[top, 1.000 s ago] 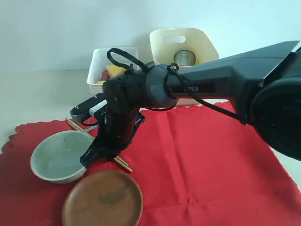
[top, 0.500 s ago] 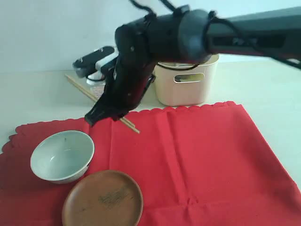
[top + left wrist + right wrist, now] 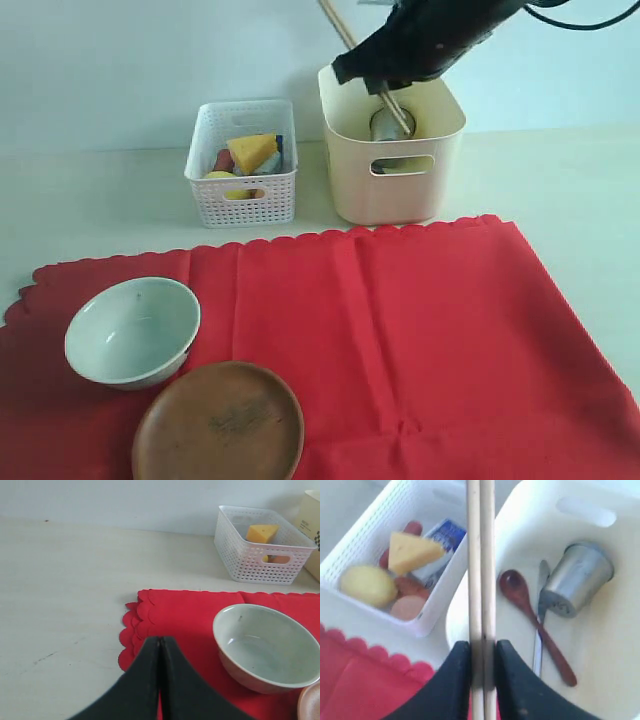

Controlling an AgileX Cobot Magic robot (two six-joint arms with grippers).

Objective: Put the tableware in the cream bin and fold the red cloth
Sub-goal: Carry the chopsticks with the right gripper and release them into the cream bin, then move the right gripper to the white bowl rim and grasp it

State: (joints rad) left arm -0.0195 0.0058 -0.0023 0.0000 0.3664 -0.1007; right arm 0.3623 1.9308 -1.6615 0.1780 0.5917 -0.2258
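The right gripper [image 3: 482, 652] is clamped narrowly on the wooden chopsticks [image 3: 481, 555], both fingers pressing the pair from either side. The two sticks lie side by side, touching, and run straight out from the gripper. In the exterior view the right gripper [image 3: 375, 72] hangs above the cream bin [image 3: 395, 190], and the wooden chopsticks [image 3: 396, 112] slant: the lower end points down and right into the bin, close to the steel cup [image 3: 390, 124], while the upper end rises to the left, out past the top of the picture.

In the right wrist view, the cream bin [image 3: 600, 645] holds the steel cup [image 3: 575, 585] lying on its side, the dark wooden spoon [image 3: 530, 615] and the metal table knife [image 3: 537, 652] crossing under the spoon's handle. Just beside the bin stands a white perforated basket [image 3: 240, 195] with a cheese wedge [image 3: 252, 150] and other toy foods.

The left gripper [image 3: 160, 650] has its fingers pressed together on nothing, held well above the table. The cloth lies spread flat on the pale surface [image 3: 90, 210]. The ceramic bowl [image 3: 132, 330] stands upright on its left part, with the wooden plate [image 3: 218, 422] just in front of it, both well apart from the bin
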